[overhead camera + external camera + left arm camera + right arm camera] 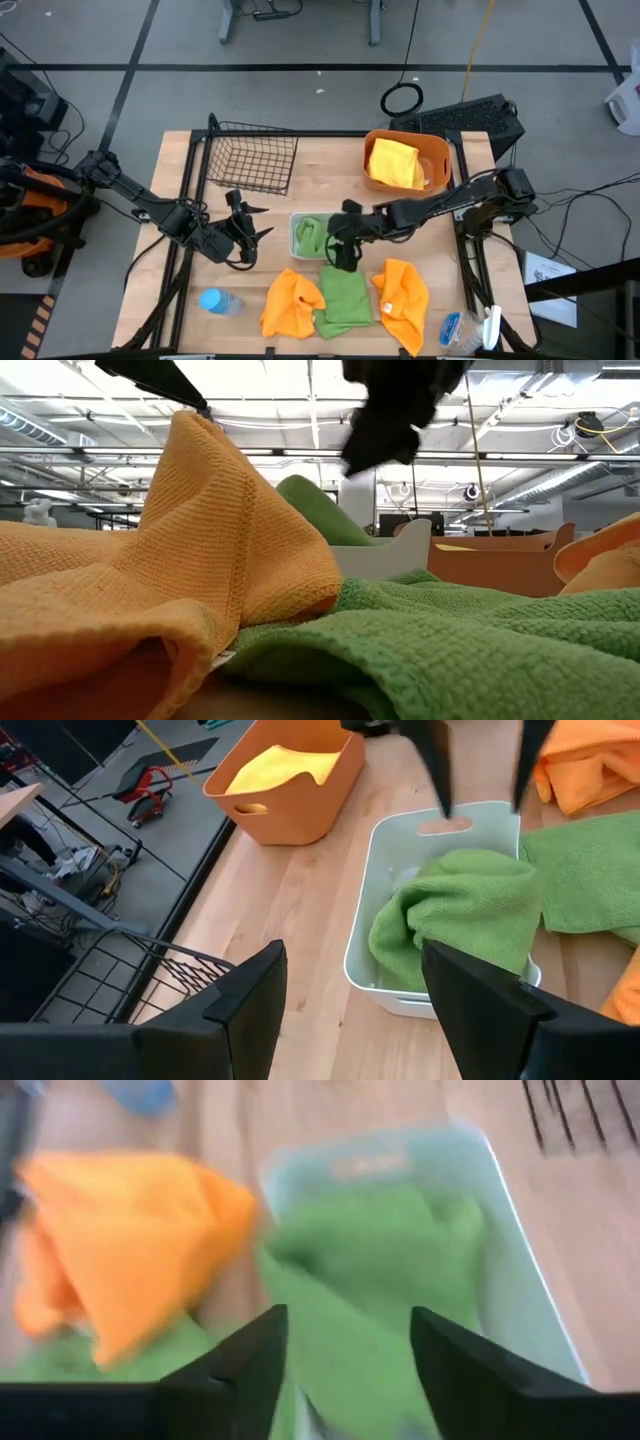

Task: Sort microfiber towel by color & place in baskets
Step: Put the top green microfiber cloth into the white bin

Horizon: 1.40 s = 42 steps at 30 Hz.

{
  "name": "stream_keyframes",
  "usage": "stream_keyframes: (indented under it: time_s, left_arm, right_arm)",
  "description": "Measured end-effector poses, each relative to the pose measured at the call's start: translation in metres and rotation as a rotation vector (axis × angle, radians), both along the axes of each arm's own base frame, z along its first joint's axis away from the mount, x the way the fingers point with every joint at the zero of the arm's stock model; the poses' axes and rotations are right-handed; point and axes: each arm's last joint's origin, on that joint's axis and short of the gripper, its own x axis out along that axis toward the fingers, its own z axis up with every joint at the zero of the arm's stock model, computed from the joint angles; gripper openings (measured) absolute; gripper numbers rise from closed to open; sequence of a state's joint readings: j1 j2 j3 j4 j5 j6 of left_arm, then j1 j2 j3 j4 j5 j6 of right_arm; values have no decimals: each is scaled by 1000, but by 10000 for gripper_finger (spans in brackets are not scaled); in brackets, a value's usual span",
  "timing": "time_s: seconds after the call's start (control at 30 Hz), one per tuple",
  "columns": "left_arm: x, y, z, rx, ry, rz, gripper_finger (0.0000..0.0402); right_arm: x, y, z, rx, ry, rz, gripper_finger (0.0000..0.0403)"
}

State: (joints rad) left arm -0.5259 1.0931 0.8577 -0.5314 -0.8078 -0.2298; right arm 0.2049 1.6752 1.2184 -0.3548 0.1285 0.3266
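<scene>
One green towel [309, 236] lies bunched in the white tray [296, 222]. A second green towel [346, 296] lies flat on the table between two orange towels [291, 305] [403, 290]. A yellow towel [393, 163] fills the orange tub [440, 150]. The black wire basket [252, 157] stands at the far left. My right gripper [345, 258] is open, pointing down at a slant over the bunched green towel in the tray; its fingers [436, 765] touch nothing that I can see. My left gripper [246, 236] is open, left of the tray.
A blue-capped bottle [220, 301] lies near the table's near edge, left of the towels. A spray bottle [470, 330] lies at the near right corner. Bare wood shows between the wire basket and the orange tub [290, 780].
</scene>
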Motion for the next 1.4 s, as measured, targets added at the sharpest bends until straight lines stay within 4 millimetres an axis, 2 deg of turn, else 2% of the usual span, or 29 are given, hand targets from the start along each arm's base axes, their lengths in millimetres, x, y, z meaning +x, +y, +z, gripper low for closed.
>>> stream_keyframes:
  time_s: [0.17,0.37,0.67,0.8,1.2,1.4]
  left_arm:
    - [0,0,0,0,0,0,238]
    - [0,0,0,-3,-1,-1,238]
    - [0,-1,0,-13,-1,-10,238]
    - [0,-1,0,-15,0,-13,238]
    - [0,-1,0,-16,0,-13,238]
    - [0,-1,0,-16,-1,-13,238]
  right_arm:
    - [17,9,-22,-14,-26,38,108]
    - [38,2,-60,-28,-7,13,13]
    - [47,-22,-99,4,94,-99,15]
    - [47,-21,-97,7,89,-97,6]
    - [31,-5,-41,-24,-39,-97,3]
    - [25,0,-30,-97,-70,-145,4]
